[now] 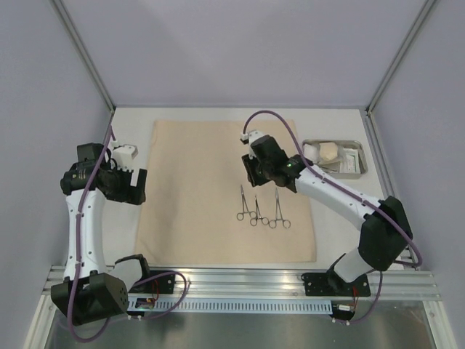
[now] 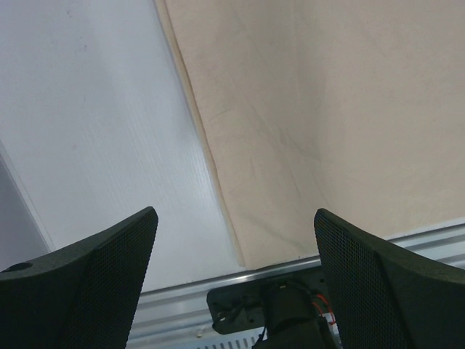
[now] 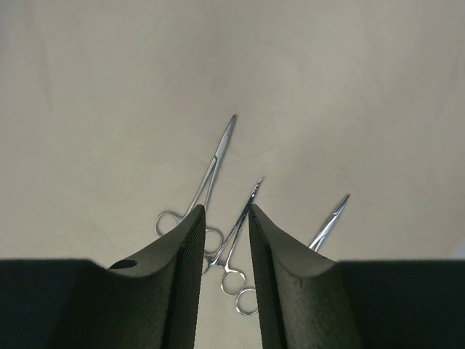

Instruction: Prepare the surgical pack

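Note:
The tan cloth sheet lies spread flat mid-table. Three steel clamps lie side by side on its right half, handles toward the near edge. My right gripper hovers just beyond their tips, its fingers a narrow gap apart and empty. In the right wrist view the clamps lie on the cloth below the fingers. The steel tray at the back right holds white packets and gauze. My left gripper is wide open and empty over the cloth's left edge.
An aluminium rail runs along the near table edge and shows in the left wrist view. Bare white table lies left of the cloth. Frame posts stand at the back corners.

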### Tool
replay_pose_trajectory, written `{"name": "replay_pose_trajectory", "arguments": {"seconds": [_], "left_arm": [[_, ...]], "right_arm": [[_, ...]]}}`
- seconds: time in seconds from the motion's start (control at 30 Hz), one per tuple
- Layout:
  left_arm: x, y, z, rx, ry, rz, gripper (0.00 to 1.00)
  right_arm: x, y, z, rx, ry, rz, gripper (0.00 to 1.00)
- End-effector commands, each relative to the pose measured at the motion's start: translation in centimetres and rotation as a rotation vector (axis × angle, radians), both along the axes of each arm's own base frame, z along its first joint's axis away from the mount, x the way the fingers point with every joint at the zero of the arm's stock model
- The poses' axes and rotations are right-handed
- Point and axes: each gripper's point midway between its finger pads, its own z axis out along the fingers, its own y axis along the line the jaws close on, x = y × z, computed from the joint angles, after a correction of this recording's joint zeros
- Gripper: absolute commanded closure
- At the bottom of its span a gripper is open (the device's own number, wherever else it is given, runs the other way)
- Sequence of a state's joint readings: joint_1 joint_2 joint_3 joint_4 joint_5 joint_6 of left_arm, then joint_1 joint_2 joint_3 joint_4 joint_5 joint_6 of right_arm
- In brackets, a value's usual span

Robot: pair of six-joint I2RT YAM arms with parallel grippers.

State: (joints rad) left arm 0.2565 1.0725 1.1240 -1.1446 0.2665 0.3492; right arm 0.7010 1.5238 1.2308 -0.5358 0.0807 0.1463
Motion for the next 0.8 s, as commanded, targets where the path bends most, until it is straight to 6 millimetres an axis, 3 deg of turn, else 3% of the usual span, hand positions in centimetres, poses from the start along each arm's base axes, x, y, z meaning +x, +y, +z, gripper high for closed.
{"name": "replay_pose_trajectory", "arguments": {"seconds": [0.0,0.13,0.37,0.77], "left_arm": [[-0.3,-1.7,2.0,-0.054,-0.086,-0.076,0.03],[-0.4,-3.0,3.0,-0.114,-0.120,-0.098,0.03],[-0.4,-3.5,2.2,-0.145,-0.115,-0.097,0.03],[-0.3,-3.3,1.7,-0.145,-0.101,-0.092,0.03]], "right_arm": [[-0.5,0.8,-2.1,-0.031,0.053,-0.077,0.68],[-1.4,2.9,-4.6,-0.019,0.146,-0.034,0.69],[-2.5,4.0,-9.3,-0.107,0.250,-0.014,0.72],[-3.3,3.4,-12.5,-0.200,0.301,-0.023,0.83]]}}
